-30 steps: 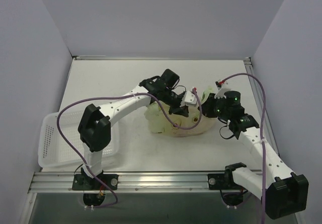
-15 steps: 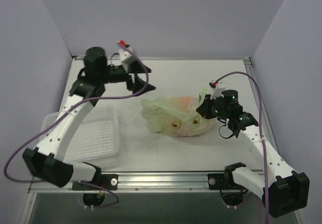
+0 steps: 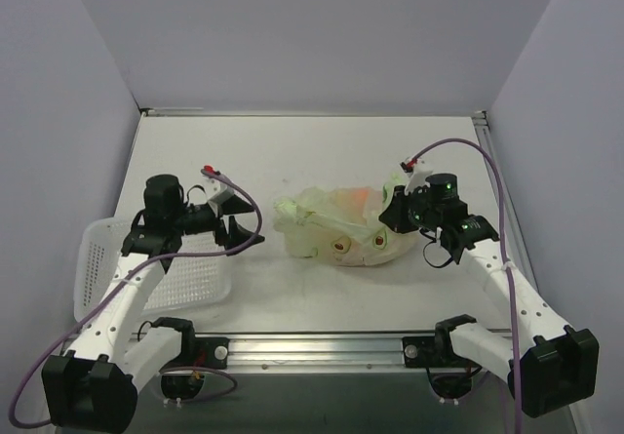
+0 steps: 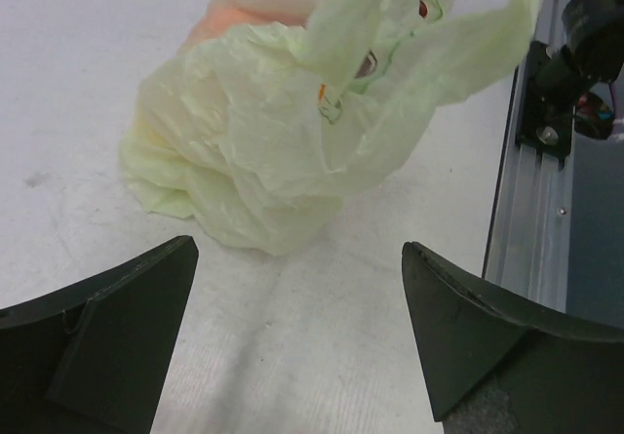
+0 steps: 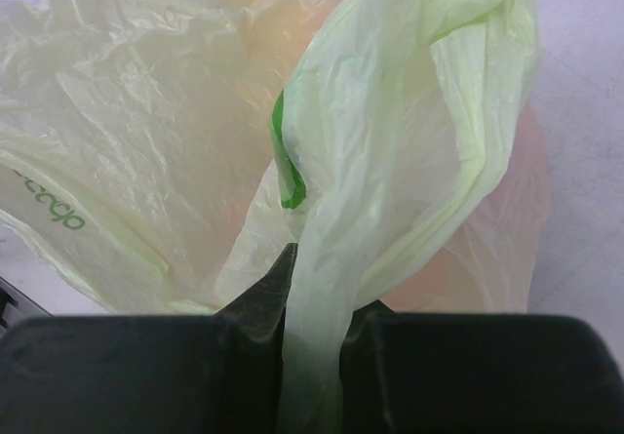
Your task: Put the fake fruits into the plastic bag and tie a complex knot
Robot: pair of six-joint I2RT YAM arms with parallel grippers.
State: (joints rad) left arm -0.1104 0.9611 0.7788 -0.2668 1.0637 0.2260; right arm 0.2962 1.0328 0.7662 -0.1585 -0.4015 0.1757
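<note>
Looking down from the top external view, the plastic bag [image 3: 327, 227] lies on the table [image 3: 292, 151] just toward 3 o'clock from centre, where it lay half a second ago. The fake fruits [image 3: 356, 197] show only as an orange-red blush through the film. The left gripper [image 3: 242, 231] has swung down from its raised spot near 11 o'clock and now hangs at the bag's 9 o'clock, apart from it, its fingers spread and empty above the edge of the white basket [image 3: 97, 258]. The right gripper [image 3: 395, 210] stays at the bag's 3 o'clock, clamped on the film.

In the left wrist view, the left gripper [image 4: 297, 254] has both dark fingers [image 4: 127, 327] wide apart, with bare table between them. The bag [image 4: 273, 132] sits at 12 o'clock, crumpled, and an orange tint [image 4: 234, 10] shows at its far end.

In the right wrist view, the right gripper [image 5: 312, 302] is pressed together on a twisted strip of bag film [image 5: 390, 122] that rises toward 12 o'clock. The rest of the bag [image 5: 146, 112] spreads toward 10 o'clock.
</note>
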